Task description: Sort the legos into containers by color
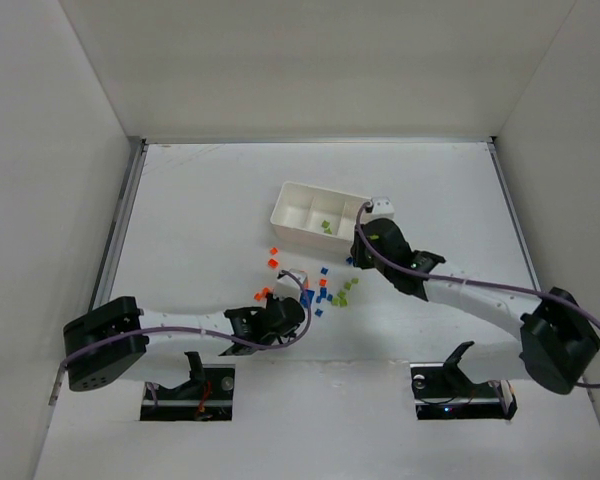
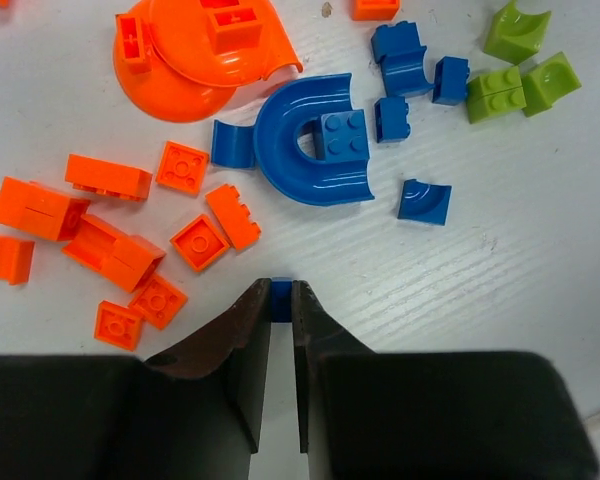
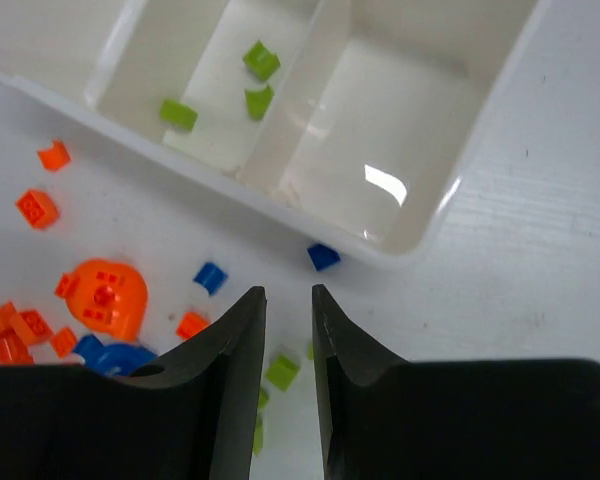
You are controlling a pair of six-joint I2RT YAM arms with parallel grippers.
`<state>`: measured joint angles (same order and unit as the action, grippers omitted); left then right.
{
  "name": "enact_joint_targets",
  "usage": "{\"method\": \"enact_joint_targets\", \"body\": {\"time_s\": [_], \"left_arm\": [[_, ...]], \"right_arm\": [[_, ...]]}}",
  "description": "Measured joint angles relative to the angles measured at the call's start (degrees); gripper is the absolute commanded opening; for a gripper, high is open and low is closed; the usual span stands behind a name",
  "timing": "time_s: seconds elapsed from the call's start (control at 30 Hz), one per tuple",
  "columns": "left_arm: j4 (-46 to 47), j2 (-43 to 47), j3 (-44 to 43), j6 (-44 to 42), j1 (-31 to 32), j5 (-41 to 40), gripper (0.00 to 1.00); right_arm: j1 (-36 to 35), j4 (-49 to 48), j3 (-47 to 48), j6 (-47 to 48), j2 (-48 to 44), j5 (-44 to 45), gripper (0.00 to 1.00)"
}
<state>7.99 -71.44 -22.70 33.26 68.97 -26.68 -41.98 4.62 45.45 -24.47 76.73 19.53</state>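
The white tray (image 1: 292, 212) stands at the table's middle; three lime green bricks (image 3: 259, 100) lie in one compartment, and the compartment to its right (image 3: 380, 110) holds nothing. My left gripper (image 2: 281, 287) is shut on a tiny blue brick (image 2: 281, 291) just off the pile. Ahead of it lie orange bricks (image 2: 110, 178), the larger orange piece (image 2: 195, 55), the larger blue arch (image 2: 315, 150), small blue bricks (image 2: 400, 65) and green bricks (image 2: 510, 80). My right gripper (image 3: 288, 292) is mostly shut and empty, just short of the tray's near wall (image 3: 280, 190).
A blue brick (image 3: 323, 256) lies against the tray's outer wall. Loose bricks (image 1: 325, 290) are scattered between both grippers. White walls enclose the table on three sides.
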Motion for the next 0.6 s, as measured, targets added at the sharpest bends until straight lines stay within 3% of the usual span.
{"method": "enact_joint_targets", "body": {"time_s": [0.2, 0.33, 0.47, 0.6], "left_arm": [[-1.66, 5.9, -0.83, -0.46, -2.34, 0.83, 0.08], [-0.22, 8.09, -6.82, -2.4, -9.62, 2.4, 0.09], [3.91, 5.51, -15.19, -4.0, -18.38, 3.85, 0.1], [7.93, -3.48, -23.23, -4.52, -25.46, 6.19, 0.1]], "right_arm": [[-4.9, 4.37, -7.41, -2.36, -8.52, 0.2, 0.33], [-10.36, 6.8, -7.85, -4.11, -9.75, 0.07, 0.34], [-12.28, 8.26, -8.46, -6.25, -10.82, -0.24, 0.4], [-15.8, 10.03, -8.98, -7.74, -10.51, -1.18, 0.46]]}}
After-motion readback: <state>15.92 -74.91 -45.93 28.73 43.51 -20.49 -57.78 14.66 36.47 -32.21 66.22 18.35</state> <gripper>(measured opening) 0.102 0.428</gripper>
